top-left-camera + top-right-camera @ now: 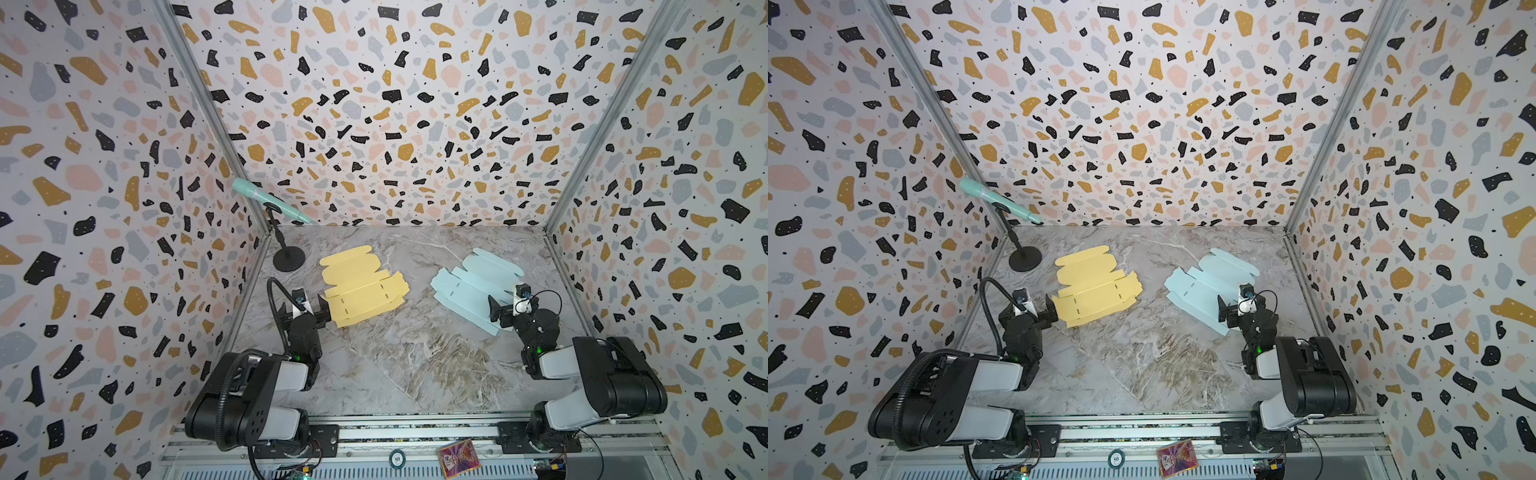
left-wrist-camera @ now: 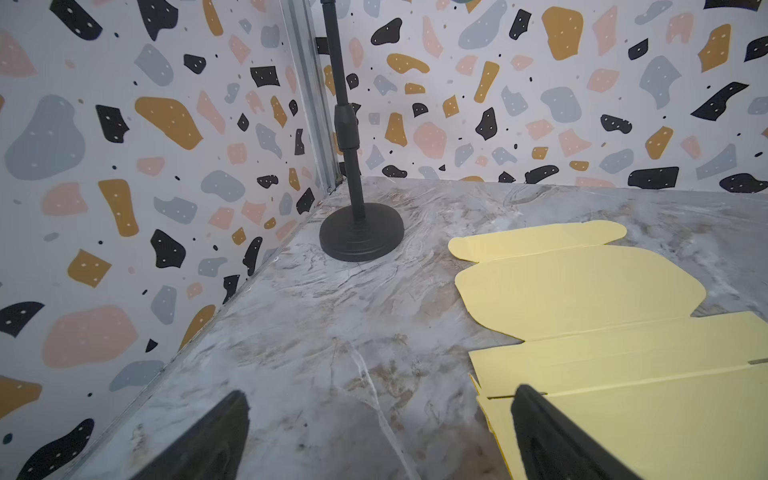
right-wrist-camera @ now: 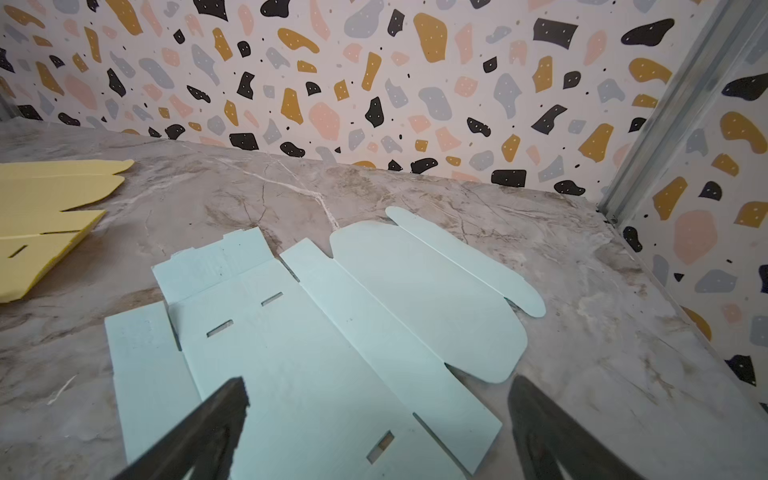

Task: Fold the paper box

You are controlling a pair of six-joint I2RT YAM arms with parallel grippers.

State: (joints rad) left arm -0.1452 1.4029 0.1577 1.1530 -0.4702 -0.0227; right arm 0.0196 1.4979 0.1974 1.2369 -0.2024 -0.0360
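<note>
The left tool [image 2: 380, 401] is spread wide and empty at the near corner of the flat yellow cardboard box blank [image 1: 361, 286]. The right tool [image 3: 378, 384] gapes wide too, gripping nothing, above the flat pale-blue cardboard box blank [image 1: 469, 282]. Both blanks lie unfolded on the grey marbled desk [image 1: 395, 374], well apart.

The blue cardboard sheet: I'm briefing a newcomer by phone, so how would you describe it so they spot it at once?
Start at the marble table and look at its right half, by the right tool. A flat, unfolded blue cardboard sheet lies there, rounded flaps at its far end. Unlike the yellow sheet on the left, it is blue.
</note>
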